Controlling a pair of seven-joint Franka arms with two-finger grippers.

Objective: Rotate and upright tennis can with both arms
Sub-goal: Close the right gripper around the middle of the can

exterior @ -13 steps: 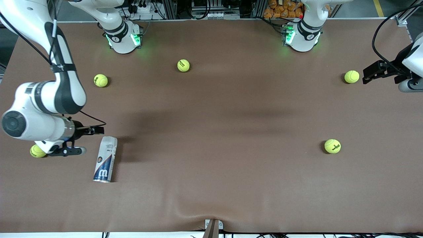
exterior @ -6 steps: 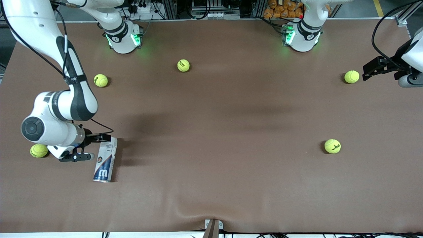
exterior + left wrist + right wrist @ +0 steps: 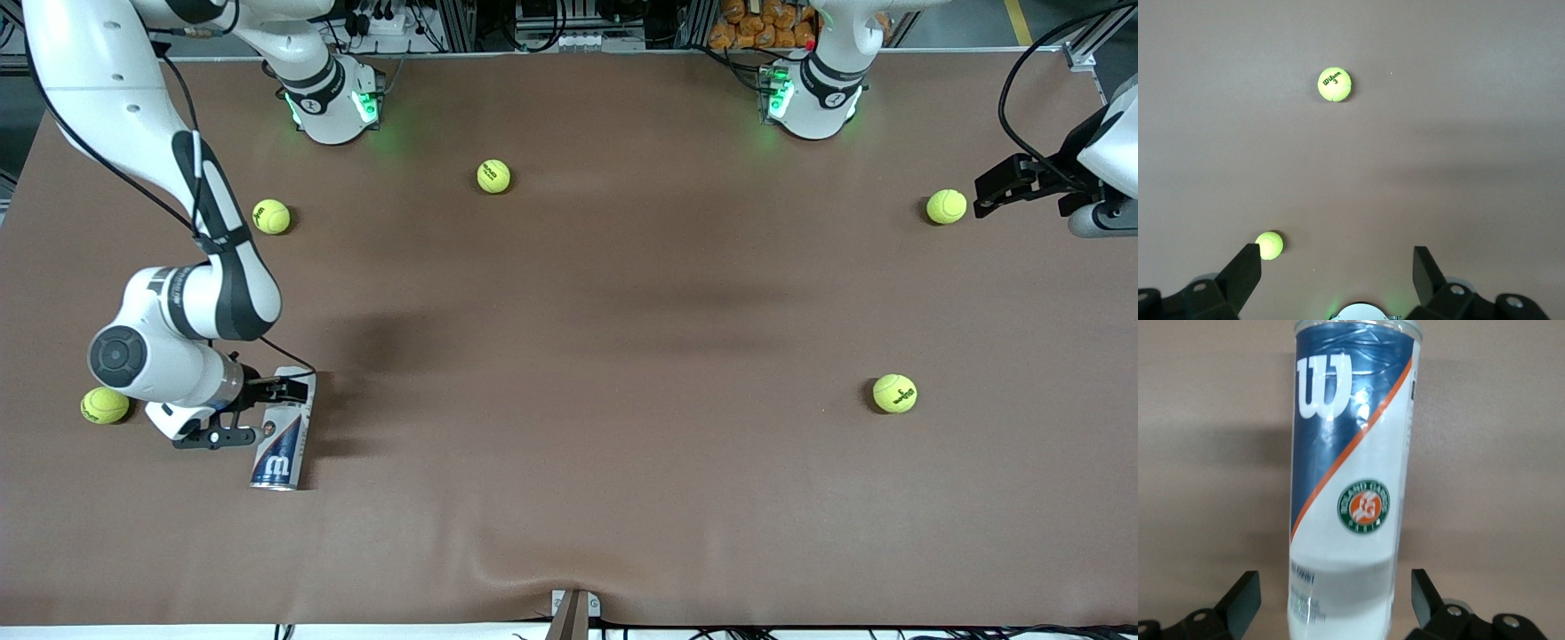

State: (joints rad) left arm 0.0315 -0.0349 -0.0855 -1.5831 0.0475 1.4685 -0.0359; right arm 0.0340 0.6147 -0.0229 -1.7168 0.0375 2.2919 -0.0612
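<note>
The tennis can (image 3: 283, 433) lies on its side on the brown table near the right arm's end. Its white end points away from the front camera and its navy "W" end points toward it. My right gripper (image 3: 277, 411) is low at the white end, open, with one finger on each side of the tube and a gap at both. In the right wrist view the can (image 3: 1351, 487) runs up between the right gripper's (image 3: 1336, 600) spread fingers. My left gripper (image 3: 1022, 200) waits open over the left arm's end of the table, holding nothing (image 3: 1336, 273).
Several yellow-green tennis balls lie scattered. One ball (image 3: 105, 405) is close beside the right arm's wrist and another (image 3: 947, 206) sits just by the left gripper. Two balls (image 3: 1335, 85) (image 3: 1269, 245) show in the left wrist view. A wrinkle (image 3: 498, 560) ridges the mat near the front edge.
The right arm has swung toward the can, and its open fingers now straddle the white end instead of standing beside it. The can and the left arm have barely moved.
</note>
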